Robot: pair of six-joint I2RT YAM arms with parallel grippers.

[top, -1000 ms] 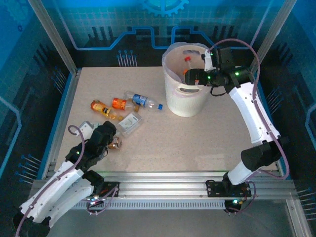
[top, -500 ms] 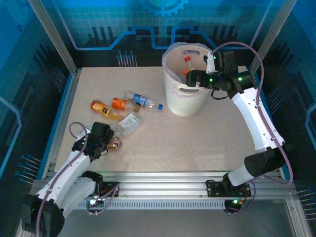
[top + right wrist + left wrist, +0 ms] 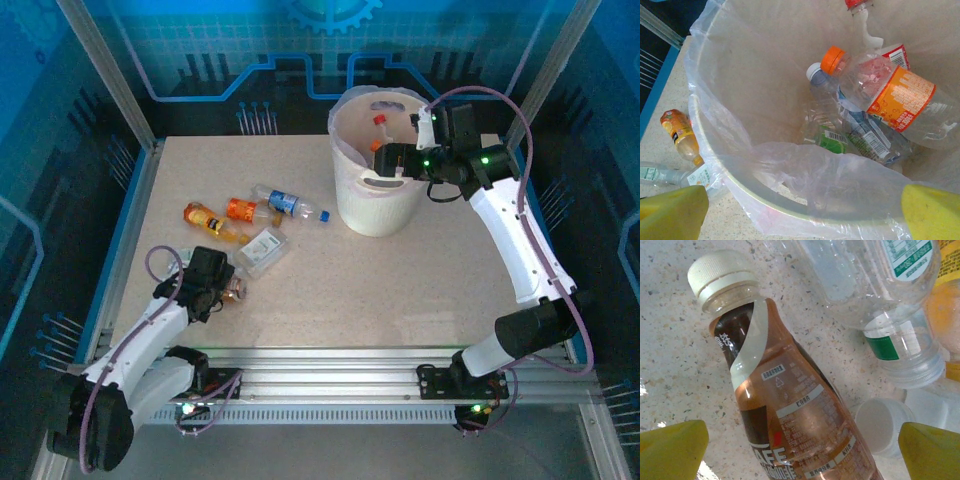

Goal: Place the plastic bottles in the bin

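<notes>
Small brown plastic coffee bottle (image 3: 790, 410) with a white cap is lying flat on the speckled beige desk (image 3: 400, 290). It is sitting in the near-left part, at the near end of the bottle scatter, well apart from the large round white translucent bin (image 3: 372, 210)

Left wrist view: its long axis is running from the cap, far and left, back toward the camera and a little right, so the body is passing between the two yellow fingertips (image 3: 672, 450)

Left pincer (image 3: 801, 452) is hanging spread wide over the bottle's lower body, one tip on either side, neither seen touching; it is gripping nothing. The axis is crossing the closing line at a slant, so I judge a small wrist turn is wanted before closing

Left arm is by far the nearer. Clear plastic bottle with a green label (image 3: 900, 335) is lying just beside on the right, close enough to get nudged

Right pincer (image 3: 805, 210) is hovering over the bin rim, spread wide and empty. Orange-capped clear bottle with an orange label (image 3: 890, 95) and several others are lying inside below it

Against a second ago:
- Left arm's elbow is now sitting a little further in to the right, while its pincer is keeping close to the same bottle
- Right arm is standing at about the same height, its pincer holding over the bin
</notes>
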